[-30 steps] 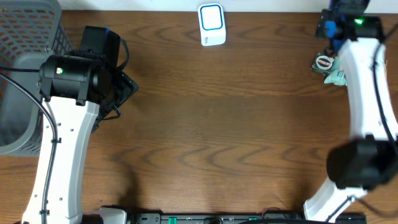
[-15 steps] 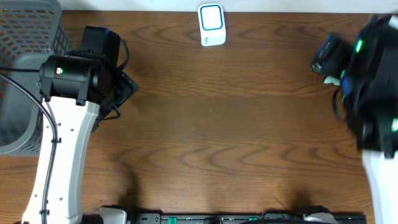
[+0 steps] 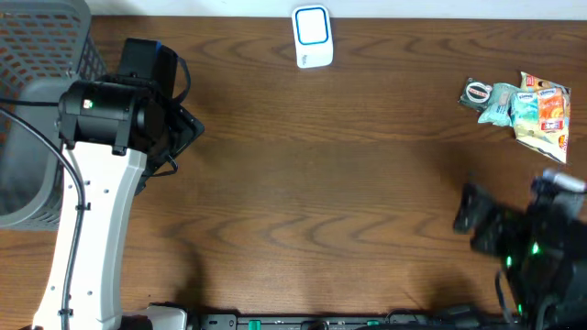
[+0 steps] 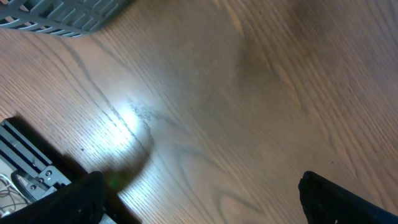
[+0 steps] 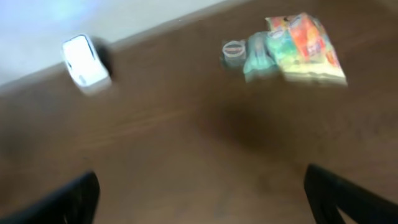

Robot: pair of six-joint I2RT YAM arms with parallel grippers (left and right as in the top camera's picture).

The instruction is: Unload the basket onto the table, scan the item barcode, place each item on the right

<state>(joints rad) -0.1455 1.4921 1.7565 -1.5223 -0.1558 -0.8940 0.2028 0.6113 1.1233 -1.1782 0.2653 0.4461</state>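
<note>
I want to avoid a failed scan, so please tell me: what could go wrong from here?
The snack packets lie overlapping in one heap, so the open right end effector might pick up two, or nudge them. No barcode is visible on their upper faces, so the picked item may need turning before the white scanner can read it.
</note>
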